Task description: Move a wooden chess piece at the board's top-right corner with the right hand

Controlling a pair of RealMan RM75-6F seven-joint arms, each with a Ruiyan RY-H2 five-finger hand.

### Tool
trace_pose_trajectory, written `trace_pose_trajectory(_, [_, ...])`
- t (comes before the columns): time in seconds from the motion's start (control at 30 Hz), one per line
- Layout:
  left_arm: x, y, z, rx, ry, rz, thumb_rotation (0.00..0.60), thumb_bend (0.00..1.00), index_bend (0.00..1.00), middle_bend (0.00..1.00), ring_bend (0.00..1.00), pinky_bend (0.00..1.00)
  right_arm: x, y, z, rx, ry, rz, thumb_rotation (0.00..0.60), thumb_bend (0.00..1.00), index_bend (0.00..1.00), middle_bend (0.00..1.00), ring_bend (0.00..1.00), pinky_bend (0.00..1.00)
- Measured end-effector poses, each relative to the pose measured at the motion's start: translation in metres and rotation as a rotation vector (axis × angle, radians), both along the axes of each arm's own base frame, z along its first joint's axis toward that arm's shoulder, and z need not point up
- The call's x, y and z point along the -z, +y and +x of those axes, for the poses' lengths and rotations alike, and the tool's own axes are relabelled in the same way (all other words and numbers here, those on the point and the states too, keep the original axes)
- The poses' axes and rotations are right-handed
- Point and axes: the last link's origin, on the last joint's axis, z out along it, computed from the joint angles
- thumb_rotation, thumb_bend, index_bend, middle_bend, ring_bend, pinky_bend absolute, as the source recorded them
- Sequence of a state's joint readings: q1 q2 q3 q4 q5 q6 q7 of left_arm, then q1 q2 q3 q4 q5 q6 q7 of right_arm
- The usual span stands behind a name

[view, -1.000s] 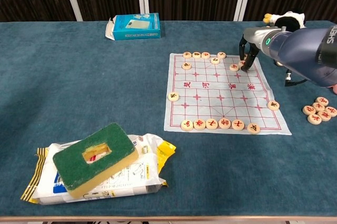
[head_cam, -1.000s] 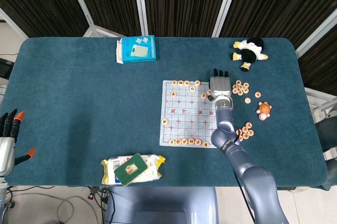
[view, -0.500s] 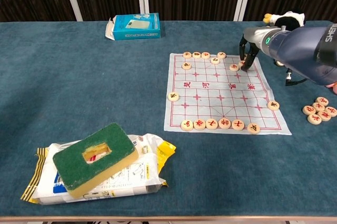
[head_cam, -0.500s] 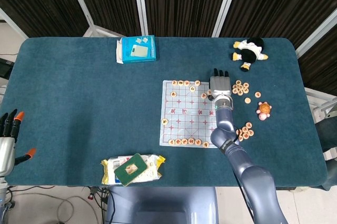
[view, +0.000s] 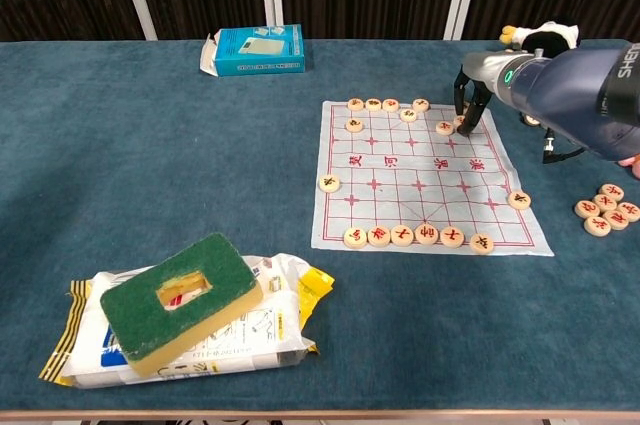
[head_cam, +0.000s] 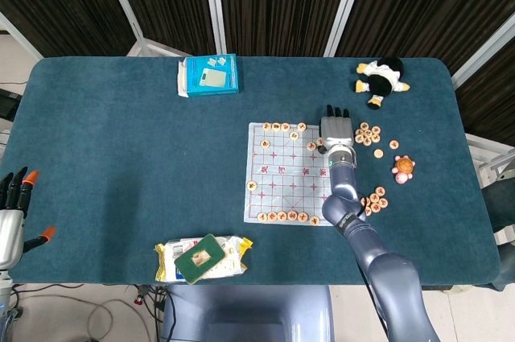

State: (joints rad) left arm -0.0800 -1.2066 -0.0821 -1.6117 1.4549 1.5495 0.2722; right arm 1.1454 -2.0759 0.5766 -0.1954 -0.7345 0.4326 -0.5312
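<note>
Right hand (view: 470,95): over far-right corner of chess board (view: 420,207), fingers pointing down around wooden chess piece (view: 461,122); firm grasp or mere touch, cannot tell. Piece on board, just right of neighbouring piece (view: 444,127). Left hand (head_cam: 11,197): near-left table edge, fingers apart, holding nothing.
</note>
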Motion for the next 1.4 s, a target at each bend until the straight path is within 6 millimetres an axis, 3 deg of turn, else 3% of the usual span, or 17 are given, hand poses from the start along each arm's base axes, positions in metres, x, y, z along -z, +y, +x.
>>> trace_pose_trajectory(0.6, [-0.001,-0.001,0.000,0.004,-0.005,0.003,0.600,0.05,0.01,0.00,0.00,0.05,-0.012,-0.006,0.004,-0.026,0.001,-0.032,0.600,0.35,0.53,0.00,0.01,0.02])
trace_pose_trajectory(1.13, [-0.001,-0.002,0.001,0.006,-0.002,0.004,0.600,0.05,0.01,0.00,0.00,0.05,-0.026,-0.002,-0.027,0.020,0.037,-0.034,0.600,0.35,0.53,0.00,0.01,0.02])
trace_pose_trajectory(1.4, [0.001,-0.001,0.001,0.005,0.003,0.000,0.600,0.05,0.01,0.00,0.00,0.05,-0.024,-0.001,-0.027,0.022,0.026,-0.032,0.600,0.35,0.53,0.00,0.01,0.02])
